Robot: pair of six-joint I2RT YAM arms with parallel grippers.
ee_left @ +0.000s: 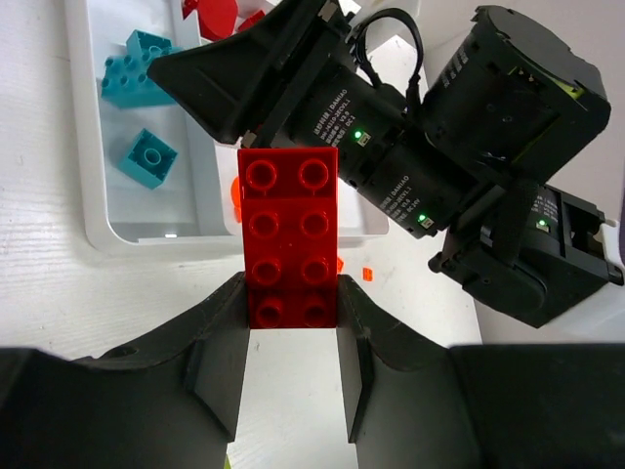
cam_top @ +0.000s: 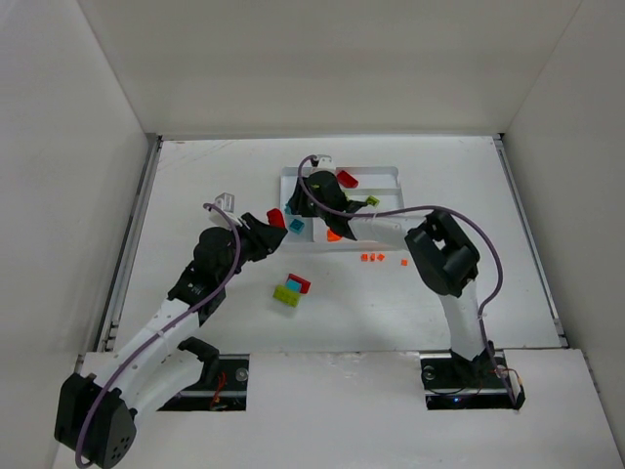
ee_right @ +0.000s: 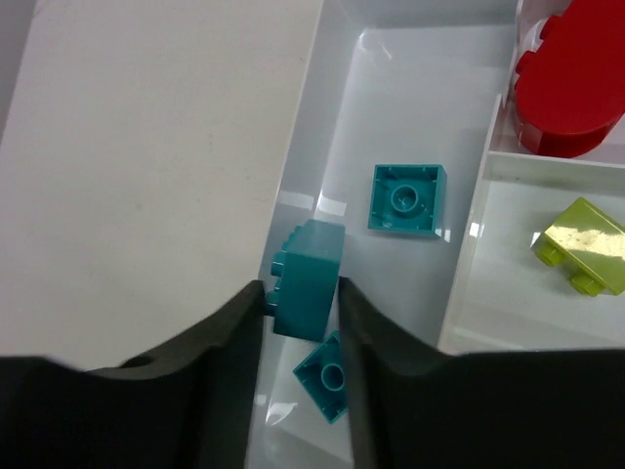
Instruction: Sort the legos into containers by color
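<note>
Since the red brick (ee_left: 290,237), pinched in the left jaws at centre frame just short of the tray (ee_left: 146,239), faces the right wrist (ee_left: 391,176), whose jaws pinch a teal brick (ee_right: 308,280) over the teal section, advancing could knock the arms together

Legos (ee_right: 405,198) in tray (ee_right: 410,78) (others (cam_top: 290,290) before it)

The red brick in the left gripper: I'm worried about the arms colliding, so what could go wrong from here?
1. The right arm hangs over the tray directly ahead of the left gripper; carrying the red brick onward could strike it.
2. The fingers pinch only the brick's near end, so a bump might pivot it loose.
</note>
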